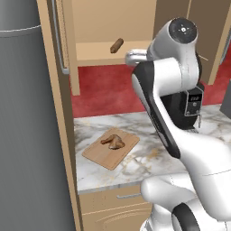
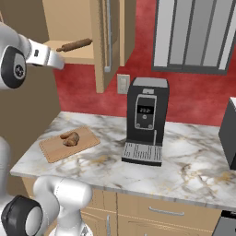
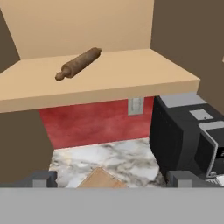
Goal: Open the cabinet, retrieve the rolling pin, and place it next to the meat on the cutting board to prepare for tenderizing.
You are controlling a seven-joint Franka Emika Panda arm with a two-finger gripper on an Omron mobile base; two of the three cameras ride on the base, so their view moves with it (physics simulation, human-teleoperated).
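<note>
Left base view shows the cabinet (image 1: 67, 40) open above the marble tabletop (image 1: 149, 158). To the left of the coffee machine (image 2: 145, 120) lies the cutting board (image 2: 68, 144) bearing the meat (image 2: 70, 138). On the cabinet shelf rests the rolling pin (image 3: 78, 63), apart from the wide-open, empty pincer (image 3: 107, 179).

Red wall (image 2: 184, 92) (marble counter (image 2: 193, 170) below)

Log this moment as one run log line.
cabinet: open | rolling pin: on shelf | gripper: open, empty, facing shelf | meat: on cutting board
</note>
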